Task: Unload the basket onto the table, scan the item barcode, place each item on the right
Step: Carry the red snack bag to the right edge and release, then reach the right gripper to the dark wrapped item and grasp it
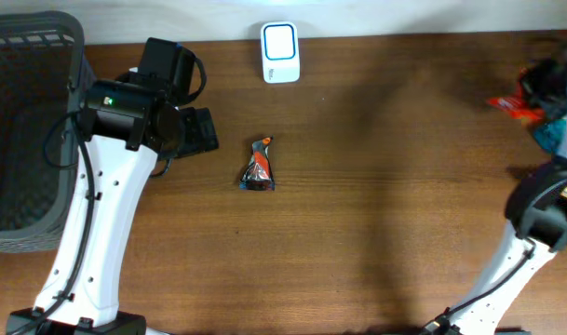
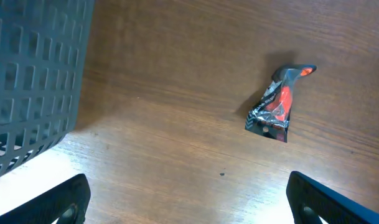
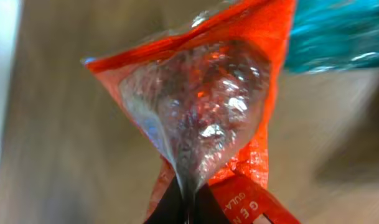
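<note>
Jaws on my right gripper (image 3: 188,208) were clamped together on an orange packet (image 3: 201,106) at the far right edge, and my left gripper (image 2: 189,202) hung wide apart beside the basket (image 2: 33,74). Another wrapper (image 1: 259,166) lay mid-table, scanner (image 1: 280,52) at the far edge.

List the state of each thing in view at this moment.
left gripper: open, empty, above the table.
right gripper: shut on the orange packet.
dark packet: lying on the table, untouched.
scanner: by the far edge, no item at it.
basket: at the left edge, contents unclear.
</note>
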Motion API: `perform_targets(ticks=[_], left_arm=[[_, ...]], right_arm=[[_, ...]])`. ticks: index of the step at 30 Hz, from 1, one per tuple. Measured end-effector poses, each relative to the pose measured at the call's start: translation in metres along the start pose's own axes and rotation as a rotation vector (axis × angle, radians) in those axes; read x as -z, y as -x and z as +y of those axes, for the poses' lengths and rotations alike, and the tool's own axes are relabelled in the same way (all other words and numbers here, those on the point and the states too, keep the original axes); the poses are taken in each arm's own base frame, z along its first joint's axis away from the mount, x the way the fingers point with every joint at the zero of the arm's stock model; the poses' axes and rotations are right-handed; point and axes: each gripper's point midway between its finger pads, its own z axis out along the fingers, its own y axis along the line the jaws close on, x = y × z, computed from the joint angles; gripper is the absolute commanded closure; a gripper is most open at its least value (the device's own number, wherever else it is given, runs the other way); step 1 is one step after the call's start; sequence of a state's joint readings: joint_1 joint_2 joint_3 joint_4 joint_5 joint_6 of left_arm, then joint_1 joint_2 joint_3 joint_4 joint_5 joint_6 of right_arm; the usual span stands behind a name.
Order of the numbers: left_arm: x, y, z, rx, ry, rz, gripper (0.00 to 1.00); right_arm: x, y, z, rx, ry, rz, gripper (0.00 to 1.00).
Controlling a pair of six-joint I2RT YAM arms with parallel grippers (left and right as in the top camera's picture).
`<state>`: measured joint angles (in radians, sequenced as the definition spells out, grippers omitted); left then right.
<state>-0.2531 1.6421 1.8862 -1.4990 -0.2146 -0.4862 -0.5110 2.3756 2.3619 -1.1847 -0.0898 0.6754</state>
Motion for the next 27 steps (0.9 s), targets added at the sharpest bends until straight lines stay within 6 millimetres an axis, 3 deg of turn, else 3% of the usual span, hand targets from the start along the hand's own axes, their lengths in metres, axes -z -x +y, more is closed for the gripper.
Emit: perform_targets(ticks=[1, 2, 4, 7, 11, 15, 16, 20, 21, 22, 27], left_arm=[[0.000, 0.000, 0.000, 0.000, 0.001, 0.000, 0.01], [0.000, 0.000, 0.000, 0.000, 0.000, 0.001, 0.01], [0.000, 0.000, 0.000, 0.000, 0.000, 0.000, 0.01], [0.000, 0.000, 0.000, 0.000, 0.001, 0.000, 0.01], [0.000, 0.000, 0.000, 0.000, 0.001, 0.000, 0.01], [0.000, 0.000, 0.000, 0.000, 0.000, 0.000, 0.01], [0.000, 0.000, 0.000, 0.000, 0.001, 0.000, 0.01], [0.000, 0.000, 0.000, 0.000, 0.000, 0.000, 0.01], [0.000, 0.000, 0.000, 0.000, 0.001, 0.000, 0.01], [0.000, 0.000, 0.000, 0.000, 0.000, 0.000, 0.01], [0.000, 0.000, 0.000, 0.000, 0.001, 0.000, 0.01]], right_arm=[[0.002, 0.013, -0.022, -0.016, -0.027, -0.009, 0.87], [0.004, 0.023, -0.040, -0.024, -0.052, -0.012, 0.66], [0.009, 0.040, -0.076, -0.019, -0.097, -0.021, 0.02], [0.011, 0.043, -0.086, 0.046, -0.113, -0.013, 0.01], [0.011, 0.027, -0.084, 0.077, -0.099, 0.055, 0.01], [0.015, 0.007, -0.056, 0.121, 0.049, 0.144, 0.01], [0.021, -0.006, -0.037, 0.203, 0.121, 0.175, 0.01], [0.029, -0.109, 0.048, 0.583, 0.268, 0.345, 0.01], [0.030, -0.140, 0.071, 0.672, 0.293, 0.376, 0.01], [0.034, -0.190, 0.101, 0.795, 0.329, 0.423, 0.01], [0.052, -0.353, 0.167, 1.126, 0.420, 0.526, 0.01]])
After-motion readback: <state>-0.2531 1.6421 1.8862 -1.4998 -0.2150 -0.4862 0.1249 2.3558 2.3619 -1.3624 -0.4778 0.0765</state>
